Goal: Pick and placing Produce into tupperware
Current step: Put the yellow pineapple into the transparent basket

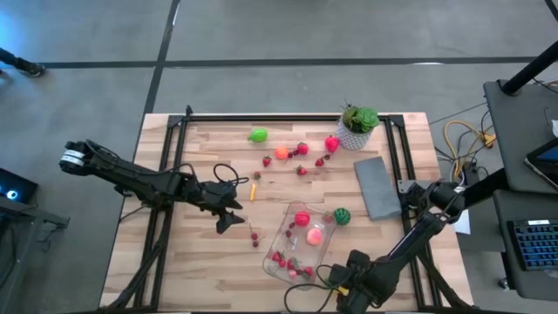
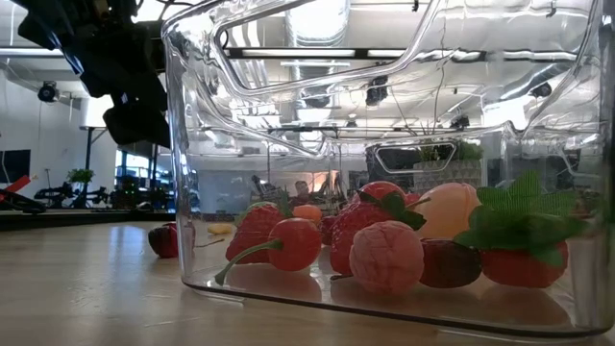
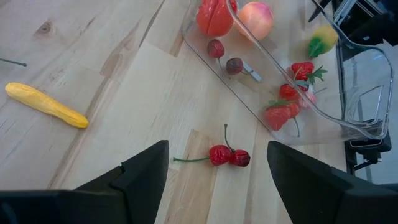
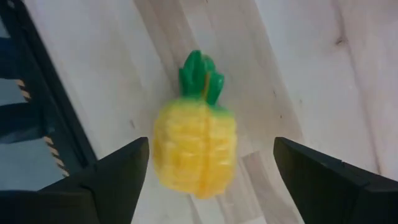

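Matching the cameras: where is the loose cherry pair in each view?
High view: cherries left of the tupperware.
Low view: probably the dark red shape outside its left wall.
Left wrist view: cherries on bare wood beside it.
Right wrist view: absent.
Shared landmark: the tupperware.

Bare wood surrounds cherries (image 3: 229, 155); tupperware (image 3: 323, 112) wall stands near.

In the right wrist view the toy pineapple (image 4: 195, 142) is blurred, so whether it touches the wood cannot be told. The low view cuts off the clear tupperware (image 2: 183, 192) at twelve and three o'clock. In the high view the right gripper (image 1: 349, 277) is cut off at six o'clock.
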`<action>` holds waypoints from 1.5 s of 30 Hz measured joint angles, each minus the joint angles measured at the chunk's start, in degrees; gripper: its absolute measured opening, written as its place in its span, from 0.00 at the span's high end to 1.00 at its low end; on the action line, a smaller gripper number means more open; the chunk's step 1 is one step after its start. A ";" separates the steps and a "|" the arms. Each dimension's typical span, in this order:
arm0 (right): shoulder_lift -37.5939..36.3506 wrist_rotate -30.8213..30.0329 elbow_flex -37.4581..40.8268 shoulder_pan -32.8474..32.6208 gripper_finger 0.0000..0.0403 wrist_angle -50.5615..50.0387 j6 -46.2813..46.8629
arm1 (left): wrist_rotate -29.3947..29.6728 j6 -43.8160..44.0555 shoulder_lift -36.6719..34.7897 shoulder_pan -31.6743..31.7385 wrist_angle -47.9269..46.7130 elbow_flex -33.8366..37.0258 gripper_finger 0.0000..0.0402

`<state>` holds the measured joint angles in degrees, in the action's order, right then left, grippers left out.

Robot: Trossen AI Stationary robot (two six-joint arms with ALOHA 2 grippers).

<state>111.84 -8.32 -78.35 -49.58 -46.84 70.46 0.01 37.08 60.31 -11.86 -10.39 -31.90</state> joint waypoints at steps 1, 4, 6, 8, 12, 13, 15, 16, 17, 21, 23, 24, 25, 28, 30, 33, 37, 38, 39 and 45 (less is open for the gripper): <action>0.61 0.95 0.00 0.00 0.15 0.43 0.00 | 0.00 0.00 0.00 0.00 0.00 0.00 0.36; 2.12 3.40 0.00 0.00 0.13 1.74 -0.01 | -0.01 0.01 0.00 0.00 0.10 0.00 0.36; 2.72 4.59 0.04 0.00 0.13 2.20 0.01 | -0.01 0.01 0.00 0.00 0.22 0.00 0.36; 2.79 5.31 0.04 0.00 0.14 2.20 1.00 | -0.01 0.02 0.00 0.00 0.51 0.00 0.36; 2.41 4.50 0.04 0.02 0.16 2.15 1.92 | 0.00 0.00 0.00 0.00 1.06 0.00 0.36; 2.24 3.78 0.04 0.02 0.16 2.19 1.93 | -0.01 0.02 0.00 0.00 1.04 0.00 0.36; 1.93 2.18 0.04 0.02 0.17 2.17 1.92 | 0.00 0.02 0.00 0.00 1.03 0.00 0.36; 1.92 1.60 0.04 0.05 0.18 2.20 1.93 | -0.01 0.02 0.00 0.00 1.01 0.00 0.36; 1.92 1.08 0.04 0.10 0.18 2.19 1.92 | 0.00 0.02 0.00 0.00 1.01 0.00 0.36; 1.90 0.73 0.16 0.41 0.19 2.22 1.95 | -0.01 0.01 0.00 0.00 1.01 0.00 0.36; 2.09 -0.16 0.39 0.42 0.19 2.04 1.95 | 0.00 0.02 0.00 0.00 1.01 0.00 0.36; 2.28 -0.71 0.39 0.42 0.19 2.12 1.95 | 0.00 0.02 0.00 0.00 1.01 0.00 0.36; 2.53 -0.92 0.39 0.42 0.19 2.26 1.95 | 0.00 0.00 0.00 0.00 0.98 0.00 0.36; 3.44 -0.71 0.35 0.59 0.19 2.37 1.95 | -0.02 0.02 0.00 0.00 0.98 0.00 0.36; 3.58 -0.71 0.35 0.61 0.19 2.52 1.99 | -0.01 0.02 0.00 0.00 0.98 0.00 0.36; 3.49 -0.74 0.26 0.79 0.19 2.48 2.16 | 0.00 0.02 0.00 0.00 0.98 0.00 0.36; 3.49 -0.74 0.26 0.87 0.19 2.25 3.45 | 0.00 0.02 0.00 0.00 0.98 0.00 0.36; 3.49 -0.71 0.26 0.87 0.19 2.22 4.06 | -0.01 0.02 0.00 0.00 1.01 0.00 0.36; 3.49 -0.67 0.26 0.87 0.19 2.22 4.76 | 0.00 0.01 0.00 0.00 0.98 0.00 0.36; 3.47 -0.30 0.26 0.87 0.19 2.17 6.65 | 0.00 0.01 0.00 0.00 0.98 0.00 0.36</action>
<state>115.31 -8.62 -78.08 -48.71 -44.66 77.11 0.01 37.09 60.31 -11.86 -9.41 -31.90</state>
